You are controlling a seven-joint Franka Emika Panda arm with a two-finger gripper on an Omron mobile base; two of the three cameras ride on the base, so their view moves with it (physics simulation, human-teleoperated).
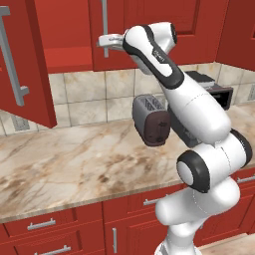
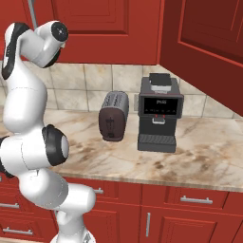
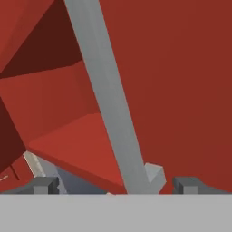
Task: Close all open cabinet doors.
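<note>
Two red doors hang open above your tabletop (image 1: 74, 169): one door (image 1: 25, 64) swung out far left of the toaster (image 1: 149, 119), another open door (image 2: 209, 52) right of it, over the coffee machine (image 2: 159, 114). Your hand (image 1: 107, 42), above and left of the toaster, sits with fingers (image 3: 43, 185) spread apart either side of a closed door's grey handle (image 3: 108, 99), gripping nothing.

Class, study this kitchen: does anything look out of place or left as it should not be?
Yes. Two tall glossy red wall-cabinet doors stand open: one swung out over the marble counter at far left, another at far right above the black coffee machine. The open gripper straddles a grey bar handle.
</note>
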